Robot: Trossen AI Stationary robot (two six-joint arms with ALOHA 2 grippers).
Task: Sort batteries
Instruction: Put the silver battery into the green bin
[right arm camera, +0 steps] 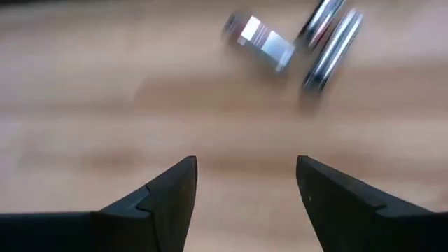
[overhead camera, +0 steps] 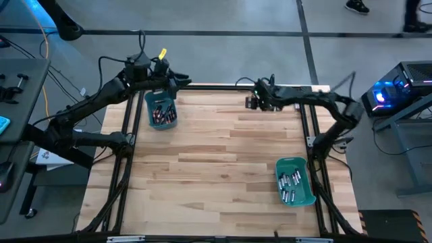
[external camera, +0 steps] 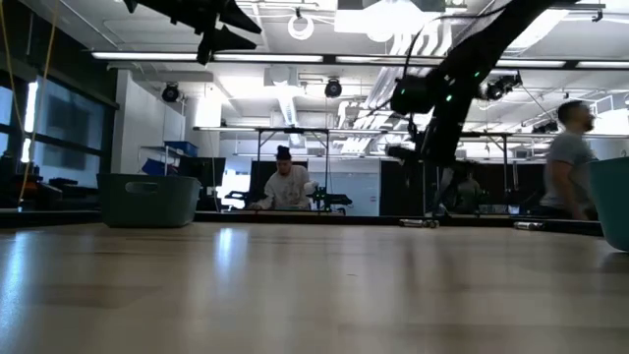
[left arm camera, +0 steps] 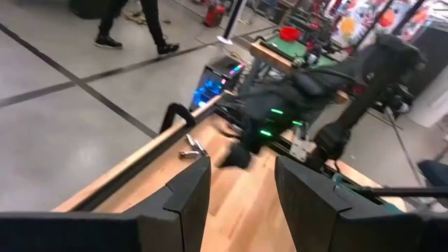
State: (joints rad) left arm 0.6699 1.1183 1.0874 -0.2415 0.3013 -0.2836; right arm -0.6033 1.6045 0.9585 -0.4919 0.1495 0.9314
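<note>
Batteries [overhead camera: 160,113] fill far bin [overhead camera: 160,108]; more in near bin [overhead camera: 295,181].

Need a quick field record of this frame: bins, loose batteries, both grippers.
far-left bin: teal, holds dark batteries with reddish marks
near-right bin: teal, holds silvery batteries
loose batteries: a few silvery cells lying on the wooden table, by its far edge
right gripper: open, empty, above the table just short of the loose cells
left gripper: open, empty, raised above the far-left bin
</note>
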